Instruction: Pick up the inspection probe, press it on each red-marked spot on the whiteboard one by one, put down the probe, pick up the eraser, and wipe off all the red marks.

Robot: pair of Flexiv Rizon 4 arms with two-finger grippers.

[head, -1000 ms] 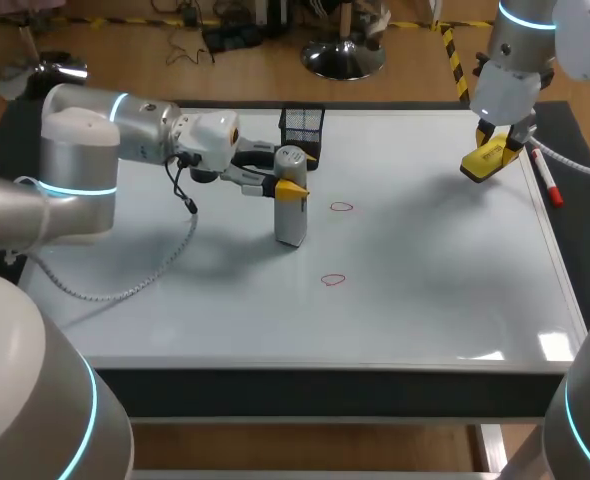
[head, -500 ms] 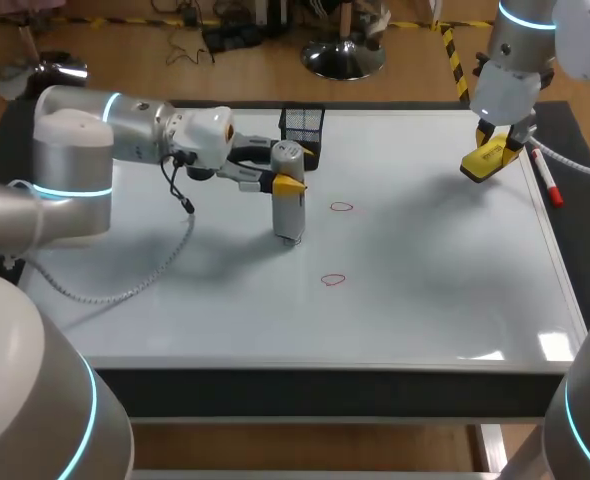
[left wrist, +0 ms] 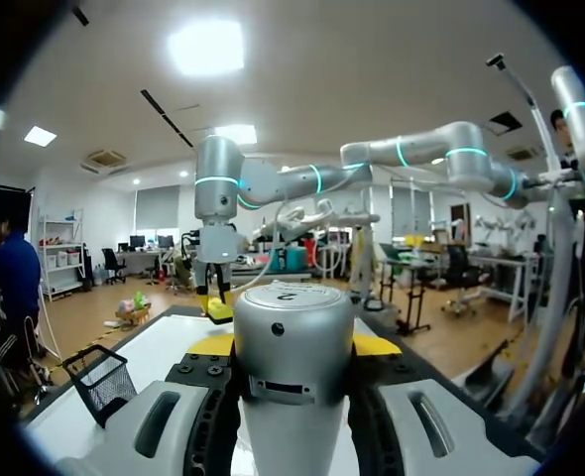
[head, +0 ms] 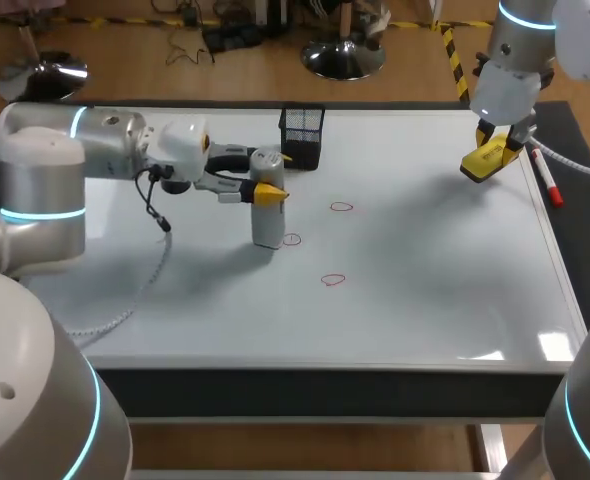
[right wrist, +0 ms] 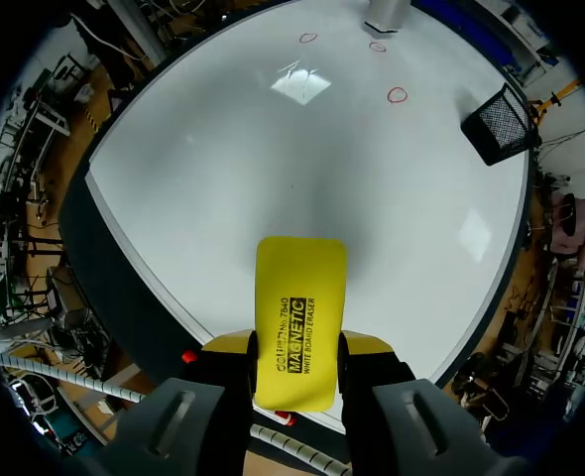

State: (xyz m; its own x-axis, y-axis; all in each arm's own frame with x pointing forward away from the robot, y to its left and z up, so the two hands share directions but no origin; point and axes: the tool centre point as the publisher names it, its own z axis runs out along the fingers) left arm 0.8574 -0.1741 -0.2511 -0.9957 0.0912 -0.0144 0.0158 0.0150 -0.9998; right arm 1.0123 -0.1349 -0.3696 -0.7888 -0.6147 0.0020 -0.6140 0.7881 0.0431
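The left gripper point(head: 273, 176) is clamped on the inspection probe point(head: 266, 214), one yellow finger on each side of the silver cylinder just under its cap. The probe stands upright, long axis vertical, cap up and foot at or just over the whiteboard point(head: 425, 290), left of the board's middle and closer to the far edge. Whether the foot actually presses the surface cannot be made out: the head view does not settle it, and the left wrist view cuts the probe off below the fingers. A red mark point(head: 291, 239) lies just beside the foot, toward the right edge. A second red mark point(head: 342, 207) lies farther back and a third point(head: 333, 280) nearer the front edge. A black mesh basket point(head: 302, 130) sits at the far edge.

The right gripper point(head: 488, 160) hangs over the far right corner, closed on the yellow eraser point(right wrist: 299, 332), whose long axis runs out along the fingers toward the board. A red marker point(head: 546, 182) lies along the right edge, its far end clear of that arm.
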